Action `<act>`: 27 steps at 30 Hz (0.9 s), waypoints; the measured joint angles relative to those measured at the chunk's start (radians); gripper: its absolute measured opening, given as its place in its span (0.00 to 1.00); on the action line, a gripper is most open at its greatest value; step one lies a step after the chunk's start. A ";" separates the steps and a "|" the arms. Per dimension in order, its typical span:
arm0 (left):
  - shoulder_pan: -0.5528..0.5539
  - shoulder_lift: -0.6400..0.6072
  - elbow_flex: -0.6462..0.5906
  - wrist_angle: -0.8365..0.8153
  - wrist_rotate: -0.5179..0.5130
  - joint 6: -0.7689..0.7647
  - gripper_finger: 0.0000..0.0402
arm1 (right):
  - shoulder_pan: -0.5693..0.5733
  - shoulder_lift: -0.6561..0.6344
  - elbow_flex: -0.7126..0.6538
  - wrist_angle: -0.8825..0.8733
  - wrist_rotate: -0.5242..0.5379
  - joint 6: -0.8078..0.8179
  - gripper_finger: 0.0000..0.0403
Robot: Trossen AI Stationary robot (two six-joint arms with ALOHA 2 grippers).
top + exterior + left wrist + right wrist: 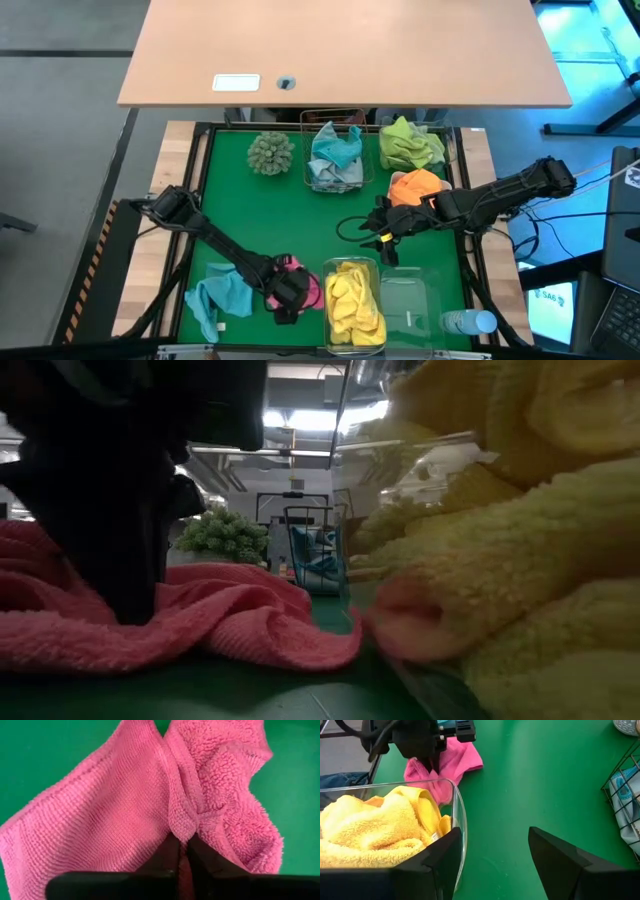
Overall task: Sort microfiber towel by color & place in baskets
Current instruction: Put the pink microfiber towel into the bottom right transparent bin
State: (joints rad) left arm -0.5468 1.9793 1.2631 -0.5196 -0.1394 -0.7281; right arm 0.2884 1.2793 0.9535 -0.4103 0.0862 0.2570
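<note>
Pink towel (pixel 150 795) is pinched in the closed left gripper (pixel 182 852) on a central fold; a straight lift is advised, right gripper (pixel 492 855) held open.

Pink microfiber towel (pixel 303 287) lay on the green bench (pixel 250 215) between a teal blue towel (pixel 222 296) and a clear plastic tub (pixel 352 306) holding yellow towels (pixel 356 303), copper wire mesh basket (pixel 335 155) behind

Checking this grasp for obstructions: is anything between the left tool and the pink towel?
Nothing visible. The left tool is already closed on a fold of the pink towel, which lies on the green mat beside the clear tub of yellow towels.
</note>
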 joint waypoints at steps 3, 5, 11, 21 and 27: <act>0.009 0.005 0.056 -0.075 0.005 -0.001 0.03 | 0.000 0.000 0.000 0.016 0.000 0.000 0.56; 0.016 0.005 0.106 -0.130 0.001 0.011 0.02 | 0.000 0.000 0.000 0.039 0.000 0.000 0.56; 0.033 0.004 0.273 -0.370 -0.048 0.073 0.01 | 0.000 0.000 0.000 0.110 0.000 0.000 0.56; 0.055 0.002 0.555 -0.700 -0.286 0.137 0.00 | 0.000 0.000 0.000 0.143 0.000 0.000 0.56; 0.102 0.000 0.629 -0.726 -0.382 0.167 0.00 | 0.000 0.000 0.000 0.280 0.000 -0.026 0.56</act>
State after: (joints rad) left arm -0.4452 1.9793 1.8922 -1.2457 -0.5210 -0.5613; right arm 0.2886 1.2793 0.9539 -0.1299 0.0860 0.2312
